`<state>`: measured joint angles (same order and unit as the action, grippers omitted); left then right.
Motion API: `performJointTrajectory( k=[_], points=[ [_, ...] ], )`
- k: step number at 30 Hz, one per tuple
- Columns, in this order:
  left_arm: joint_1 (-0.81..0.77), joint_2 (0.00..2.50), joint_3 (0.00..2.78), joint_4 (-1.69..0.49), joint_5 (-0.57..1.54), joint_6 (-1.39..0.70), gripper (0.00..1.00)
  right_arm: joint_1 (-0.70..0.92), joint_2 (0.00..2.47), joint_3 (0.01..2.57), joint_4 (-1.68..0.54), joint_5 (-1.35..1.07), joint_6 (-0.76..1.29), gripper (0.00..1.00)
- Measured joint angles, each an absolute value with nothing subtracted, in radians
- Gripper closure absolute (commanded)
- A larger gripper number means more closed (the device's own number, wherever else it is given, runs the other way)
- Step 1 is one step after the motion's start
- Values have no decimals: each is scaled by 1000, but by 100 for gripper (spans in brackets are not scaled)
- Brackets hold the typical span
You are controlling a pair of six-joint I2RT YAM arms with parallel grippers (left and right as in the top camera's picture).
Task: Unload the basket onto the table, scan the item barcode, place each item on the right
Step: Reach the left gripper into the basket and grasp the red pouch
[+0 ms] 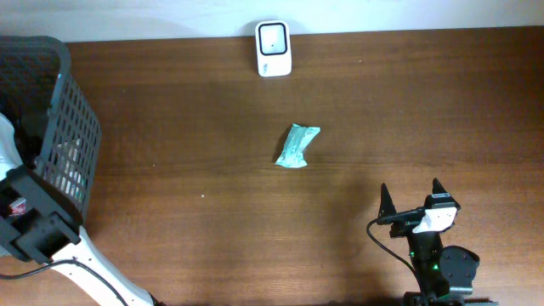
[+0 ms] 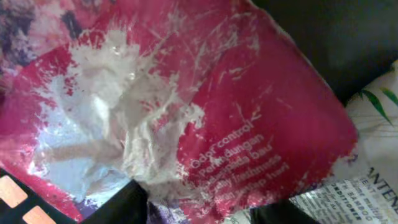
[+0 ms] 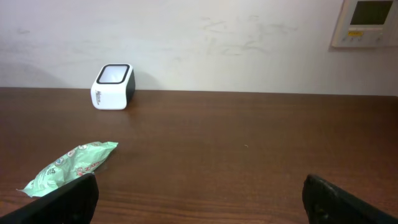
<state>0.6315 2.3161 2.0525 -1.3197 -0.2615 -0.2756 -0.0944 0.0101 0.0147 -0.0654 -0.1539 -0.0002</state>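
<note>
Left hand (image 2: pixel 202 208) sits tight over a pink packet (image 2: pixel 236 124), which fills the wrist view. Only dark finger edges show, so I cannot tell whether it is grasping or released. The left arm is bent at the near corner of the basket (image 1: pixel 59 127), on the left edge of the bench (image 1: pixel 212 212). Right hand (image 1: pixel 410 191) stands near the bench's near right corner, released and spread wide. Count: 1 pink packet, 1 white leaf-print packet (image 2: pixel 379 118) beside it, 1 green packet (image 1: pixel 297 145) mid-bench, 1 scanner (image 1: pixel 274 49) at the far edge, 1 basket.

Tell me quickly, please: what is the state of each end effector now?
Left end effector: at a pink pouch; whether it grips cannot be told.
Right end effector: open, holding nothing.
</note>
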Motion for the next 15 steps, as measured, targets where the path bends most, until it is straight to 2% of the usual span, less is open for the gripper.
performJointTrajectory(
  k=[1, 6, 11, 15],
  points=[
    [636, 2317, 2053, -1320, -265, -275, 100, -94, 10, 15, -65, -154, 0, 1],
    [639, 2327, 2095, -1382, -266, -276, 100, -94, 10, 15, -65, -154, 1, 1],
    [643, 2352, 2438, -1563, -105, -276, 100, -94, 10, 15, -65, -154, 1, 1],
    [642, 2318, 2734, -1617, 95, -276, 100, -94, 10, 15, -65, -154, 0, 1]
  ],
)
